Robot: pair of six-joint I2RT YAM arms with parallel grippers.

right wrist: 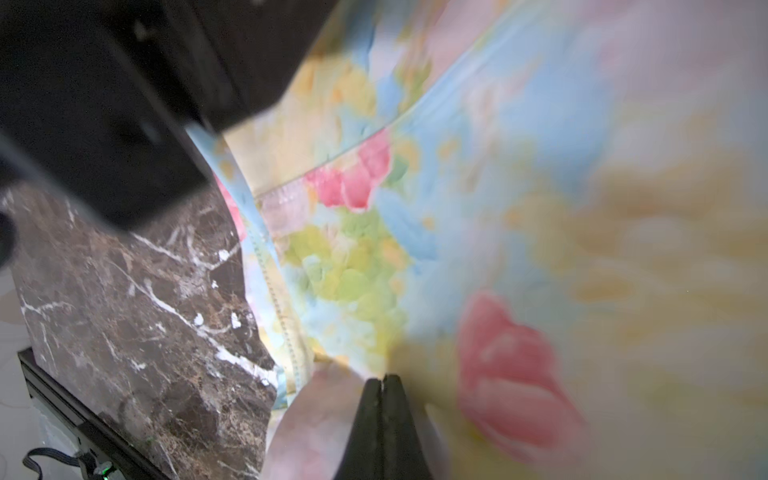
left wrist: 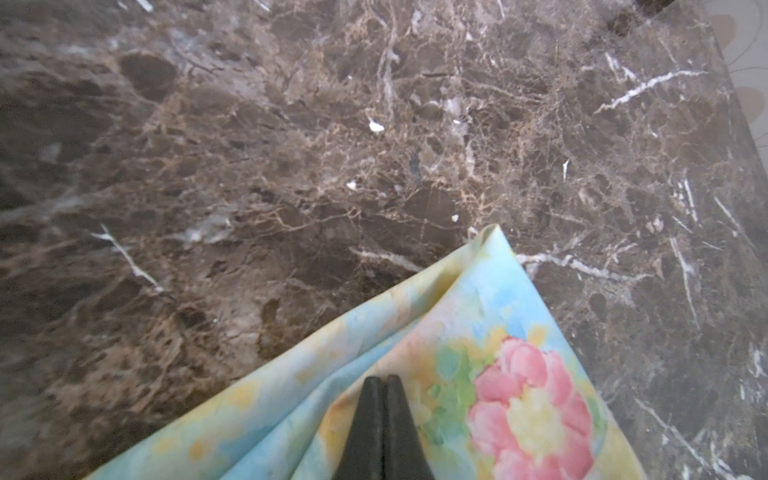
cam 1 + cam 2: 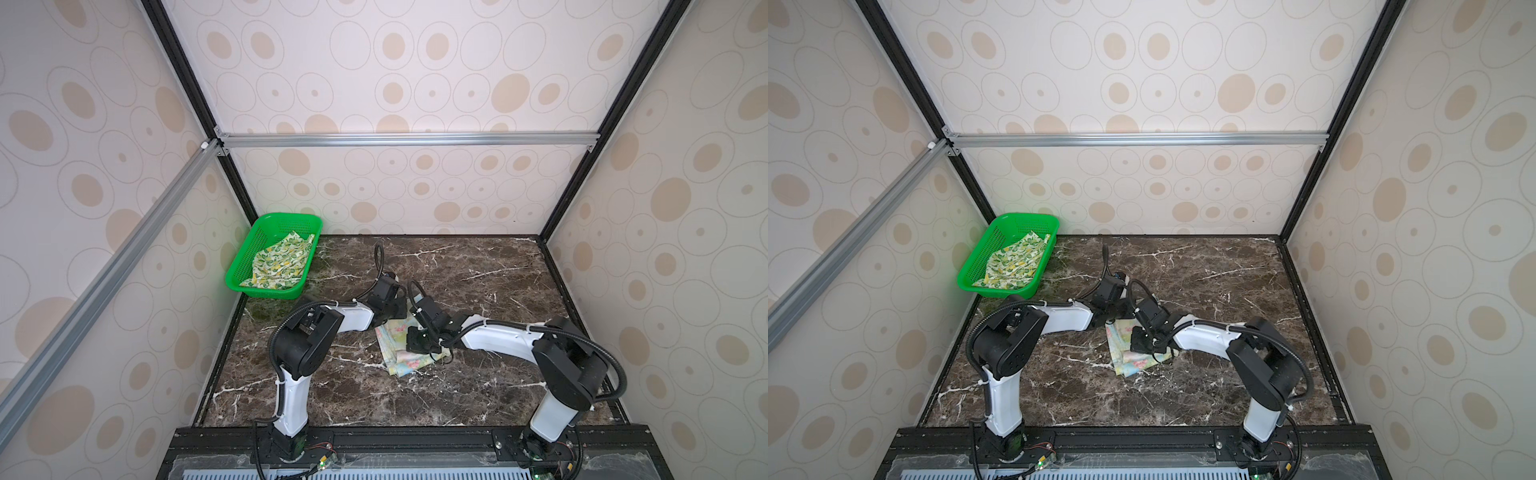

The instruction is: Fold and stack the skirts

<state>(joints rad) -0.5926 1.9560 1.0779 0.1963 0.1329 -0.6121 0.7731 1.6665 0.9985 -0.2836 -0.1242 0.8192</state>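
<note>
Both top views, lemon skirt [image 3: 282, 262] lying in the green basket [image 3: 246, 266] far left, floral skirt [image 3: 400, 365] folded on the surface [image 3: 478, 270], left wrist view, left gripper [image 2: 382, 380] closed tight over a floral corner, right wrist view, right gripper [image 1: 382, 379] closed too, cloth blurred close behind.

Both top views look steeply down from high up front over the whole marble table [image 3: 478, 266]. Both wrist cameras sit close over the same floral skirt [image 2: 498, 353].
</note>
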